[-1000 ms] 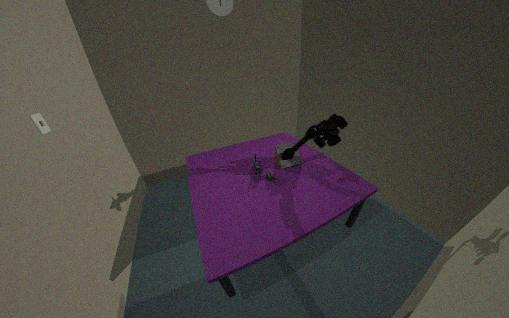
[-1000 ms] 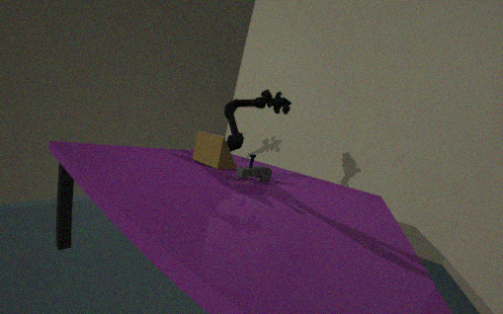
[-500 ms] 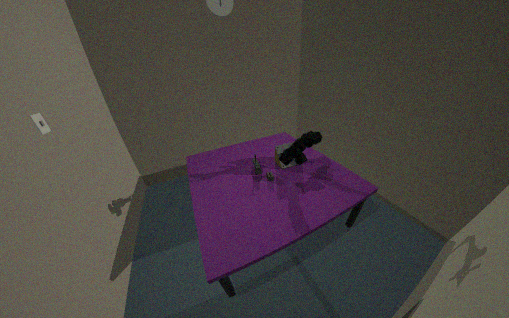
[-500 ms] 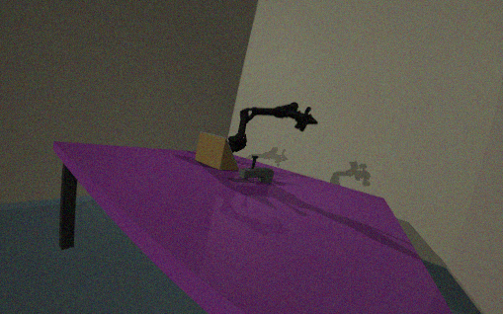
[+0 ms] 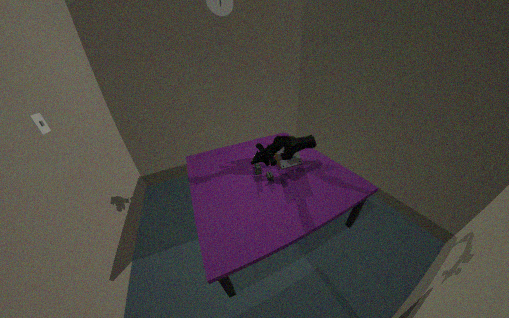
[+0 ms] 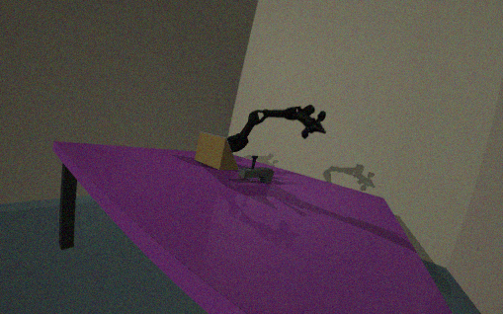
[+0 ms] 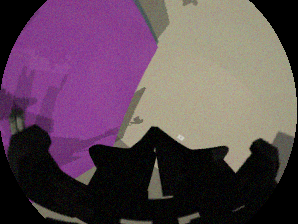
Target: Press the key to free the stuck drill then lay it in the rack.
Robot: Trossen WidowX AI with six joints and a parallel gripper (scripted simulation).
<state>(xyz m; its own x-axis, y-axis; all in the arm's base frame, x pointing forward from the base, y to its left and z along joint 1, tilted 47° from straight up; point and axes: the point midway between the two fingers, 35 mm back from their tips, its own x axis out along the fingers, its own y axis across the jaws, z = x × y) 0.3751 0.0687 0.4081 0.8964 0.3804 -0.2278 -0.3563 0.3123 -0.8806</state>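
Note:
My gripper [image 5: 253, 162] [image 6: 324, 131] [image 7: 153, 129] is shut with nothing between its fingertips. It hangs high above the table, well above the small fixture. In the exterior view the fixture [image 6: 265, 175] is a low grey-green body with a thin dark post [image 6: 254, 162] standing up from it. In the top view two small grey-green pieces [image 5: 257, 170] [image 5: 270, 176] show just below the gripper. A blurred pale grey-green part [image 7: 18, 123] shows at the left edge of the wrist view. Which parts are the drill, the key and the rack is too small and dark to tell.
A tan wedge-shaped block [image 6: 210, 150] stands beside the arm's base, left of the fixture in the exterior view. The arm crosses above the purple table [image 5: 252, 225] [image 6: 289, 257] [image 7: 95, 55]. Walls stand around the table.

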